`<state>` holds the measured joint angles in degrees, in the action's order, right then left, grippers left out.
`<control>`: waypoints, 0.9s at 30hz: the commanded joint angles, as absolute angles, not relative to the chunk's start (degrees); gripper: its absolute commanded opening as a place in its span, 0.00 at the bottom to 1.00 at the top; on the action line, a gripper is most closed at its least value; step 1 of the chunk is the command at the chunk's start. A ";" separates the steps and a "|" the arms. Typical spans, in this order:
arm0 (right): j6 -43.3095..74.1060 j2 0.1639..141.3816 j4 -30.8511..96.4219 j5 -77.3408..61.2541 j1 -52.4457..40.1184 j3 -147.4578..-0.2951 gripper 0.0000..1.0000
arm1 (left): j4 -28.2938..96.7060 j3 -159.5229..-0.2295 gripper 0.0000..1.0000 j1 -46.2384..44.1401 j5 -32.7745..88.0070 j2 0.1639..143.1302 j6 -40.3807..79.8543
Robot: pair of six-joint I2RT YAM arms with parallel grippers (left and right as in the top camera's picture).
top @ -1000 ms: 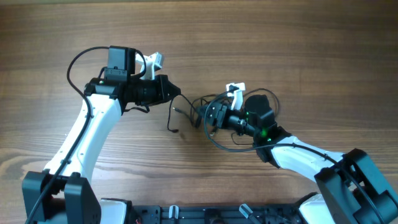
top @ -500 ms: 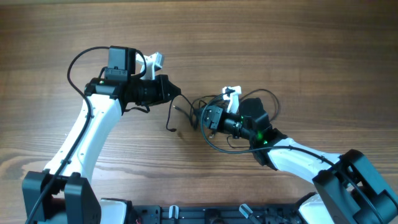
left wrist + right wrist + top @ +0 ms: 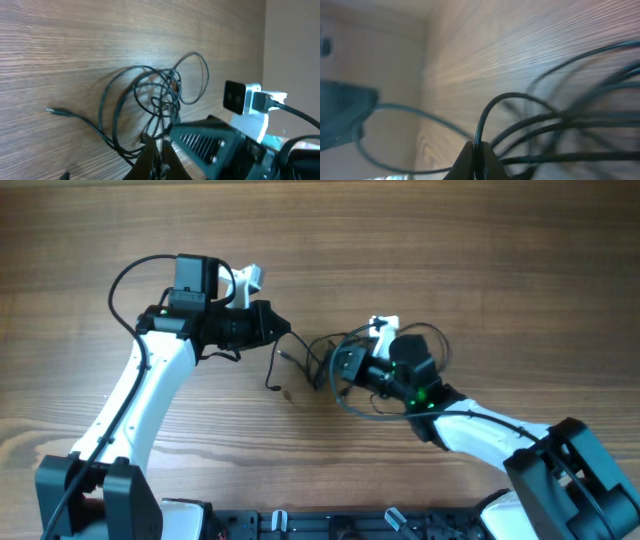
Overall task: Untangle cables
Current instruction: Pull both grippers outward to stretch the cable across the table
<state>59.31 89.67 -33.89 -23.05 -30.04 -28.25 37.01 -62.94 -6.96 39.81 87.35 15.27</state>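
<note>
L gripper (image 3: 152, 152) & R gripper (image 3: 476, 149) each pinching one of the cables (image 3: 162, 100) beside the knot (image 3: 322, 358); yanking apart is likely risking tightening it.

A brown wood-grain table (image 3: 480, 240) meets a plain beige surface (image 3: 295, 40) beyond its edge.

Cables (image 3: 320, 358) clutter the table's (image 3: 450, 240) middle; far side lies open.

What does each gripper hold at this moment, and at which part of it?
The left gripper pinches one strand of the cables, just outside the knot. The right gripper pinches an arched strand at the foot of its arch.
</note>
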 commanded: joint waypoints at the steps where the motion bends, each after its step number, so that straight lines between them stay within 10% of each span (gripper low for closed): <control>1: 53.71 86.52 -26.04 -22.48 -22.57 -28.29 0.04 | 37.04 -63.72 0.04 1.23 39.16 82.30 13.85; 15: 40.84 53.82 10.35 -13.08 11.55 -29.06 0.05 | 35.29 -63.72 0.04 34.74 39.16 77.25 18.50; 27: 33.01 53.28 15.38 -25.69 17.32 -29.04 0.05 | 35.79 -63.70 0.07 36.38 37.76 78.11 27.86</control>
<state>39.18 51.92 15.40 -16.93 18.52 -28.38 35.59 -62.96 38.61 36.29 77.95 23.90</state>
